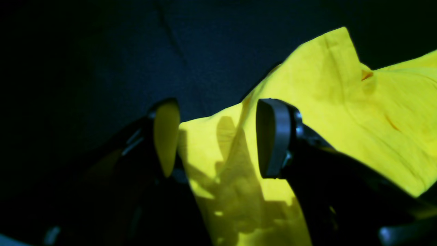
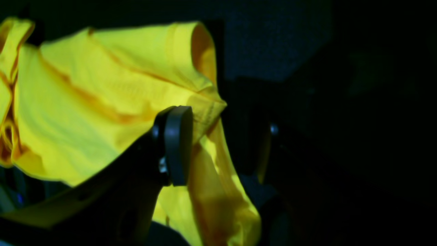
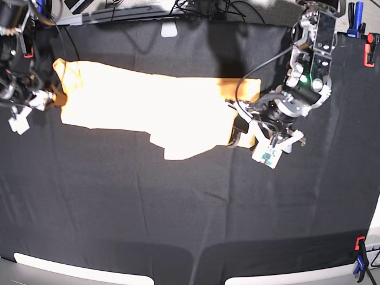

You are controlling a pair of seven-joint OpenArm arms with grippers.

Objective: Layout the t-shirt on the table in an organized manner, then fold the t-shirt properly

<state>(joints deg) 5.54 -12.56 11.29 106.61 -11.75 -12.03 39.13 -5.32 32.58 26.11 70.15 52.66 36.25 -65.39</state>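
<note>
The t-shirt (image 3: pixel 148 101) lies stretched across the far half of the table (image 3: pixel 178 208), one sleeve pointing to the near side. The left gripper (image 1: pixel 218 136) stands open over the shirt's edge, with cloth between its pads but not pinched. The right gripper (image 2: pixel 218 143) is also open, a fold of shirt between its jaws. Red clamps (image 3: pixel 359 243) and cables (image 3: pixel 196 9) sit at the table borders.

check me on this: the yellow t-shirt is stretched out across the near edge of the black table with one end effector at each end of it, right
Not quite. The t-shirt lies along the far part of the table, not the near edge; the base view shows it. The rest holds: the left end effector is at one end and the right end effector at the other.
</note>
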